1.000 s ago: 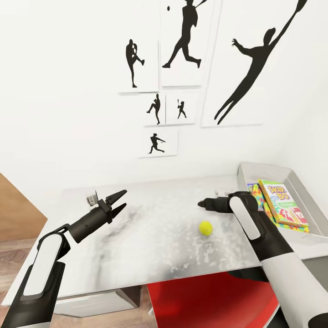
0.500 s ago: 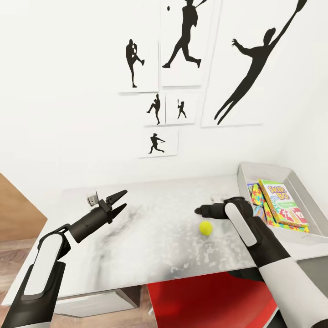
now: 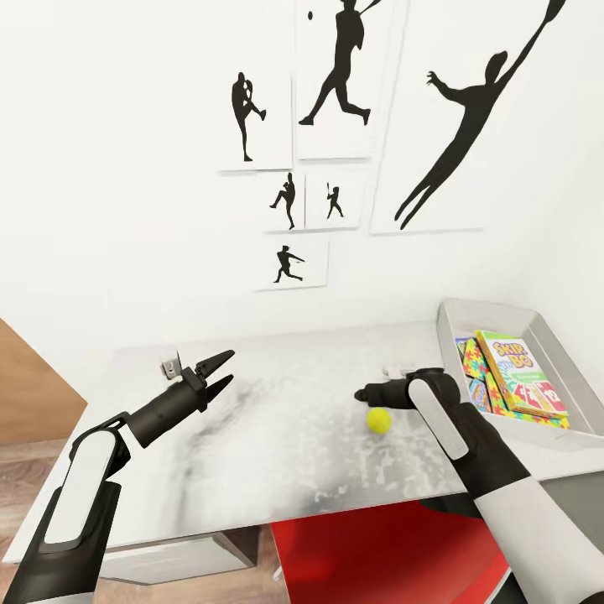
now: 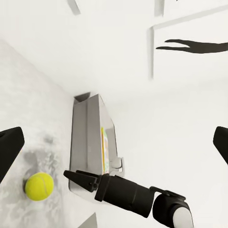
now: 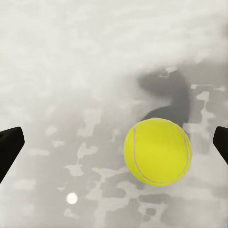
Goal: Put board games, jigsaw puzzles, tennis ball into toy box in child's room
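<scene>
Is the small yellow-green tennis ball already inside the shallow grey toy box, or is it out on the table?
Out. The small yellow-green tennis ball rests on the light-grey table, beside the shallow grey toy box.

One tennis ball (image 3: 379,419) is lying on the tabletop (image 3: 277,436). One toy box (image 3: 491,317) is sitting at the right, holding one SKIP-BO board game (image 3: 518,372) and jigsaw puzzles (image 3: 475,362) whose number cannot be told. Six silhouette prints (image 3: 339,80) are hanging on the far wall.
</scene>
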Available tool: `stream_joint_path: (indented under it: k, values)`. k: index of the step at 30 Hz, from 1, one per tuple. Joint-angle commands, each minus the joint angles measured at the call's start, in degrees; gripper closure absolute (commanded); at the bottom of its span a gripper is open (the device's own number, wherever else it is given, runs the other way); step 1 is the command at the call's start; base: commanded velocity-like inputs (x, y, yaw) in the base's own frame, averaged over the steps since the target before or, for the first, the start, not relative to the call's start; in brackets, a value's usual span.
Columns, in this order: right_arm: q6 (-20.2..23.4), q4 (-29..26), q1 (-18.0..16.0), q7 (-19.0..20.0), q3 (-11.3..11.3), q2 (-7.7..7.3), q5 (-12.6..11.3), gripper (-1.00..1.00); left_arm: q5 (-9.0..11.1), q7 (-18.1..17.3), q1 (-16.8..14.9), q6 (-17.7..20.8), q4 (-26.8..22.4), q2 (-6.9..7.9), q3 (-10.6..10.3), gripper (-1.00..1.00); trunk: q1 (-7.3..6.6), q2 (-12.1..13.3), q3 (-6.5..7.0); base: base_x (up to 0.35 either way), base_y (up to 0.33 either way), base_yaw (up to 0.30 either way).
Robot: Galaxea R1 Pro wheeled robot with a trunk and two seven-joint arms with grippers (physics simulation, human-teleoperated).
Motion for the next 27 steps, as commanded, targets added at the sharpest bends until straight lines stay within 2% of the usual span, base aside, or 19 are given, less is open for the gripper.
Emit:
stream_joint_path:
  k: [1,7,14,27]
  values:
    - [0.09,-0.02,-0.04,-0.61,0.19,-0.06,-0.58,-1.0,-0.31,-0.36,-0.05,0.27,0.01,-0.01,0.08,-1.0,0.03,-0.11,-0.1,0.0,0.0,0.0]
    - [0.09,1.03,-0.06,-0.65,0.32,-0.07,-0.57,-1.0,-0.31,-0.35,-0.05,0.27,0.01,-0.01,0.08,-1.0,0.03,-0.11,-0.1,0.0,0.0,0.0]
    - [0.09,6.68,-0.84,-0.61,0.28,0.02,-0.48,-1.0,-0.32,-0.35,-0.04,0.27,0.01,-0.08,0.08,-1.0,0.03,-0.11,-0.1,0.0,0.0,0.0]
    - [-1.5,13.97,-4.68,-0.48,0.0,-0.05,-0.49,-1.0,-0.32,-0.43,-0.03,0.27,-0.01,-0.05,0.08,-1.0,0.03,-0.11,-0.1,0.0,0.0,0.0]
